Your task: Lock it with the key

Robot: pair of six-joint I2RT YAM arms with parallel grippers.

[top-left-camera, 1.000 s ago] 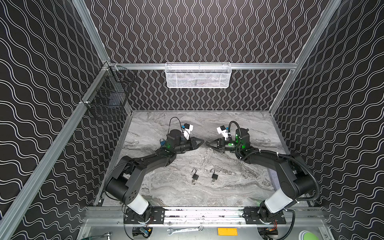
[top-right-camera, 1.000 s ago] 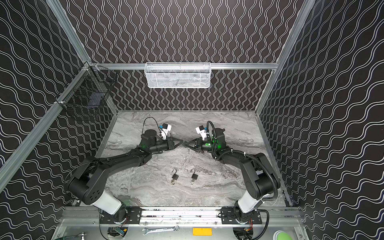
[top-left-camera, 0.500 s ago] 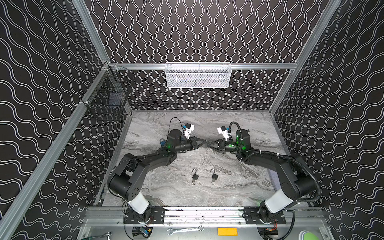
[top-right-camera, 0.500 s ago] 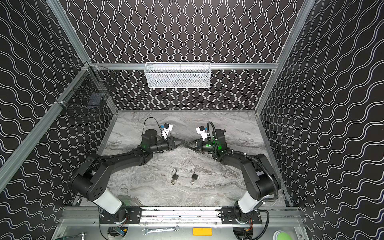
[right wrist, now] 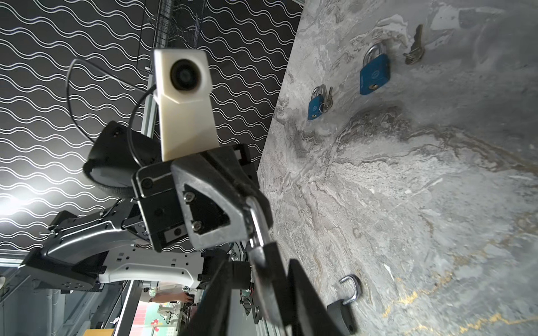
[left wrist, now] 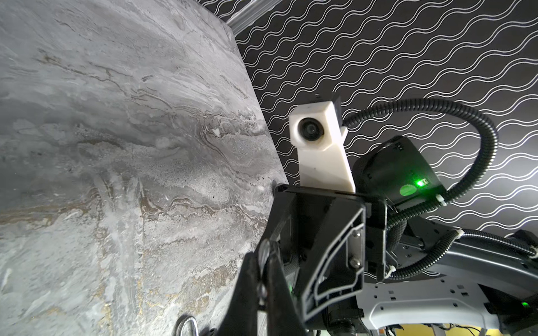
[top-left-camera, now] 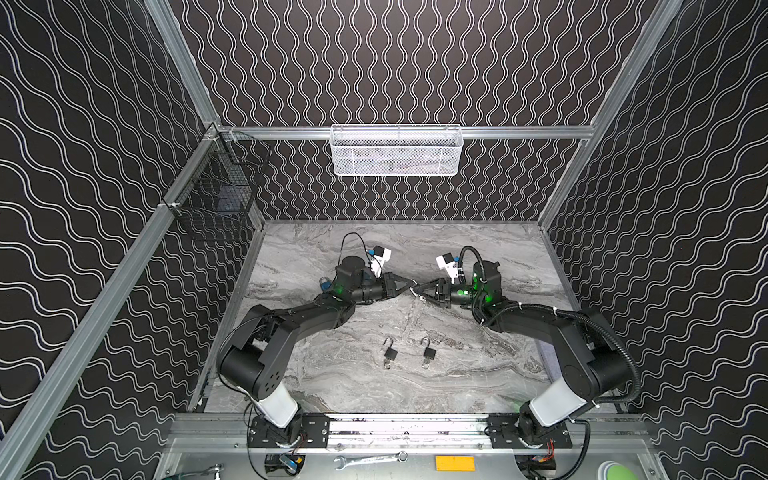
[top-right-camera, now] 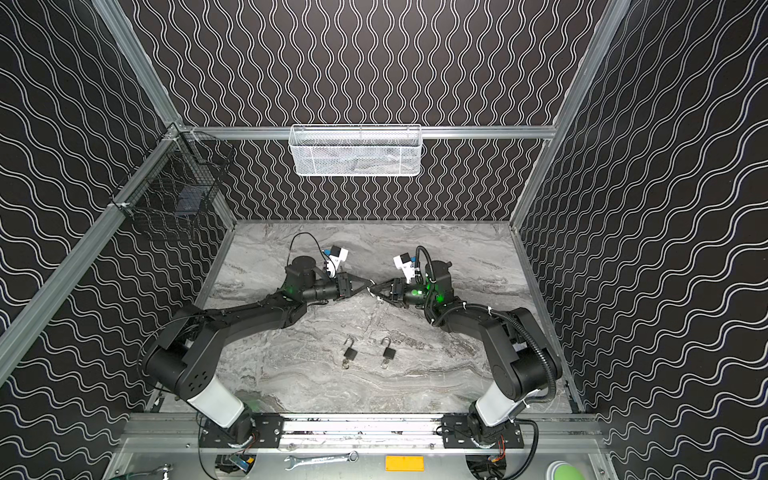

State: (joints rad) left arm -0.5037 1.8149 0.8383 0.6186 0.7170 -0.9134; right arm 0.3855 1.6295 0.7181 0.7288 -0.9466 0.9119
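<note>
In the right wrist view, a black padlock is gripped by its shackle in the closed left claw, above the surface. The right claw is parted around its body.
</note>
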